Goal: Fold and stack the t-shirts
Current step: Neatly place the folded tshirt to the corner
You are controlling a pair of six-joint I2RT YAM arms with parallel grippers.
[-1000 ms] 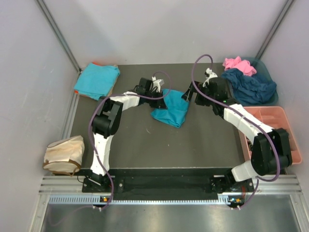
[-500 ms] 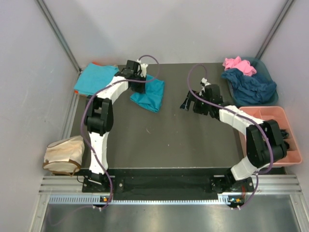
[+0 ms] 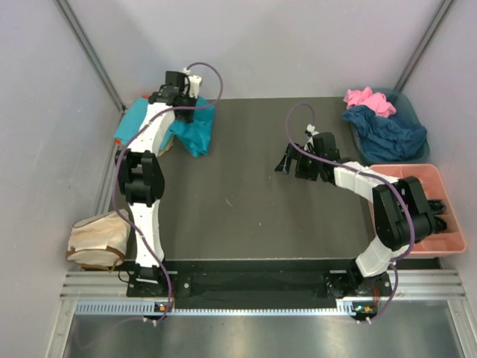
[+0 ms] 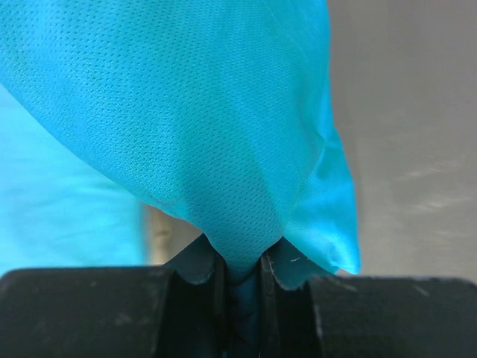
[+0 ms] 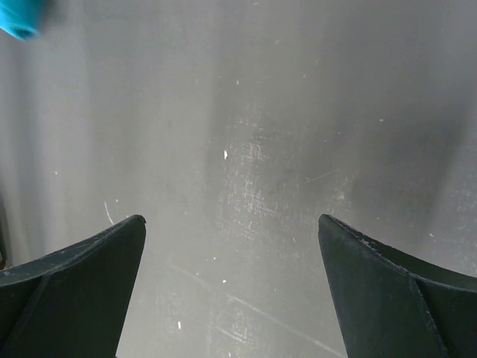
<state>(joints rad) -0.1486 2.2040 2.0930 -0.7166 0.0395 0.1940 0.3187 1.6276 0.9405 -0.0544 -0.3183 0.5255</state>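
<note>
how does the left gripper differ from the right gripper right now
The left gripper is shut, pinching the teal t-shirt; the right gripper is open and holds nothing. The left gripper reaches to the far left corner, beside the folded teal shirt; the right gripper hangs over bare table near the middle. Both have black fingers.

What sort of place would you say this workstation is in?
Most likely a robotics lab test cell: plain grey panel walls enclose a dark table, two arms are bolted at its near edge, a bin of crumpled clothes sits far right, and the left gripper holds a teal t-shirt.
</note>
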